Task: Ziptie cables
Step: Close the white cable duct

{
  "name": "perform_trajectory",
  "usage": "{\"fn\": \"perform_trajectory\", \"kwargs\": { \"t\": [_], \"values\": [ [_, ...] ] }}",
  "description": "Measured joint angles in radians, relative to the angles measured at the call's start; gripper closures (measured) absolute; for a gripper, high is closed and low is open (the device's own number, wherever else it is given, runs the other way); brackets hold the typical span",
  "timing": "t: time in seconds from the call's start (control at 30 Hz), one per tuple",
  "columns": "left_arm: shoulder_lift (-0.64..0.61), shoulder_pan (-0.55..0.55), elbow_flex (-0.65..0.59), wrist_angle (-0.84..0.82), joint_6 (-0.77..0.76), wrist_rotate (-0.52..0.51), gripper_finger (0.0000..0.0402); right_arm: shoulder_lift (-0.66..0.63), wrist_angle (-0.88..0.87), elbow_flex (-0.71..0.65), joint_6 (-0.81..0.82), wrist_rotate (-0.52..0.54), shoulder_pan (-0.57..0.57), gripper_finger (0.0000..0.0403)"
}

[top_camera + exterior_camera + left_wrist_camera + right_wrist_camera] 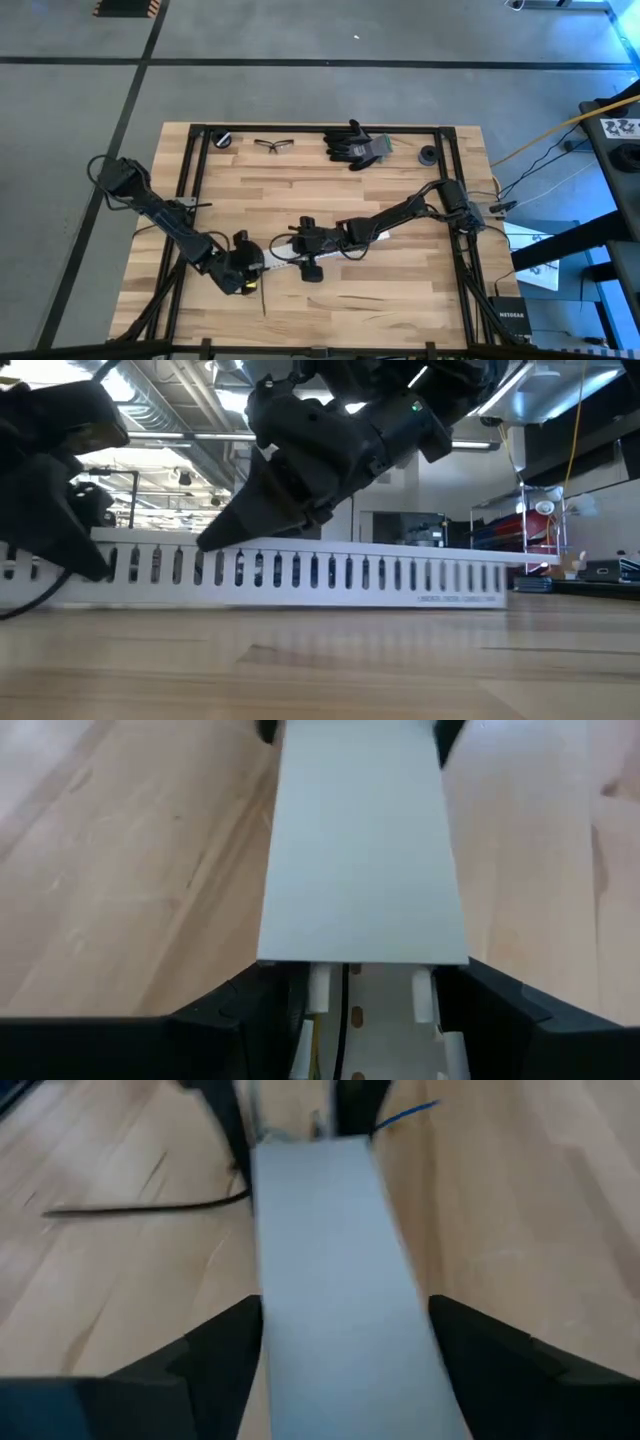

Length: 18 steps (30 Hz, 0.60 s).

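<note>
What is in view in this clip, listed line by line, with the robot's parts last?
table: one, light wood with black frame, centre of high view.
rail: one, white, slotted, on the table near the front, between the two grippers.
cover: one, flat white strip lying on top of the rail.
cables: dark, thin; one runs inside the rail's open end, one lies on the wood beside it.
glasses: one pair, dark, far edge.
gloves: black and grey, far edge.
left gripper: jaws astride the rail's end.
right gripper: jaws astride the cover.
</note>
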Motion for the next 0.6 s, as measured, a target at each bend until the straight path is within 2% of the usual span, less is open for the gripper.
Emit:
{"fn": "perform_trajectory", "kwargs": {
  "t": [0.33,0.6],
  "values": [
    [0.0,0.021,-0.002,0.012,0.01,0.048,0.0205,0.0,-0.016,-0.002,0.0,-0.004,0.003,0.0068],
    [-0.002,0.042,-0.002,0.022,0.009,0.095,0.0205,-0.003,-0.045,0.025,-0.009,-0.009,0.004,0.0054]
  ]
}}
